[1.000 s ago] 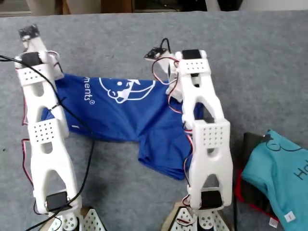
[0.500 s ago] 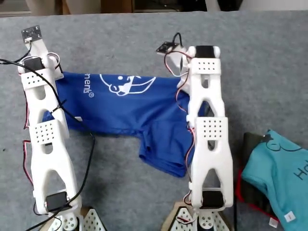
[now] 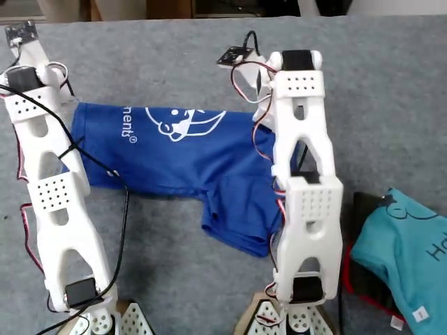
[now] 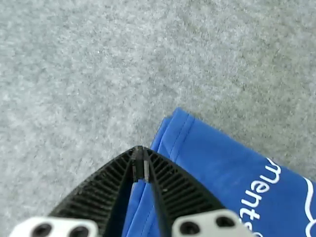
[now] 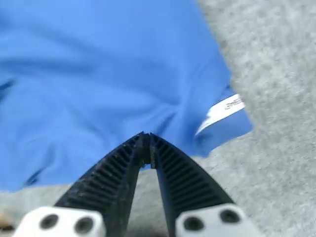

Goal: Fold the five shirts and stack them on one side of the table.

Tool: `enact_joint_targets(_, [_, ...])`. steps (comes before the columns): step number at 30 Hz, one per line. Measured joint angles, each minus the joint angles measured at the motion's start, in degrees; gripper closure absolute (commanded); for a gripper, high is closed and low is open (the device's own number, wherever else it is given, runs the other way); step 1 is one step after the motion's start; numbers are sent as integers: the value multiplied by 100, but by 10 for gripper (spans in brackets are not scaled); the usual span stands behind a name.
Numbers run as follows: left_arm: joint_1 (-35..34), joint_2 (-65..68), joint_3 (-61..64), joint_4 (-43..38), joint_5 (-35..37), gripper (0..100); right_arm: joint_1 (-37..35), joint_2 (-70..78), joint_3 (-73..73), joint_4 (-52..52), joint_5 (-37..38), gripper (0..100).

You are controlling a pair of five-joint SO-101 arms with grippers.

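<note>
Blue shirt (image 3: 174, 150) lying below the clamped left pincer (image 4: 139, 167) and right pincer (image 5: 146, 148), both rising empty over the grey surface (image 3: 391, 91).

Blue shirt (image 3: 174, 157) (rumpled) on table (image 3: 384, 84)

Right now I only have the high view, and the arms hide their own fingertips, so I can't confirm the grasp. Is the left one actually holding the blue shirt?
Observer: No. The left gripper is shut on nothing, above the blue shirt's hemmed edge just below a corner.
Operator: And the right one?
Observer: The right gripper is shut on nothing too, above the shirt's edge, with grey table behind its fingers.
Operator: Any landmark near that gripper?
Observer: A white tag sits on the fabric close by.
</note>
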State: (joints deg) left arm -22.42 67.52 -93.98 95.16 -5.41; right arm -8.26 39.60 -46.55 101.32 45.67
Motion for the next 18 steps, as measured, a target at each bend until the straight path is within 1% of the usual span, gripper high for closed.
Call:
enact_joint_targets(4, [-97,-9,0,62,176,981,-422,-1354,1811,-176,211,994])
enact_joint_targets(8, [-123,-9,0,62,211,981,-782,-2585,3807,-985,237,994])
enact_joint_targets(12, [-132,-9,0,79,220,981,-1125,-3024,5424,-1758,79,994])
enact_joint_targets(14, [-105,-9,0,176,220,981,-1248,-3024,5837,-2040,18,994])
enact_joint_targets(18, [88,-18,0,378,220,982,-1275,-2963,5952,-2374,-9,994])
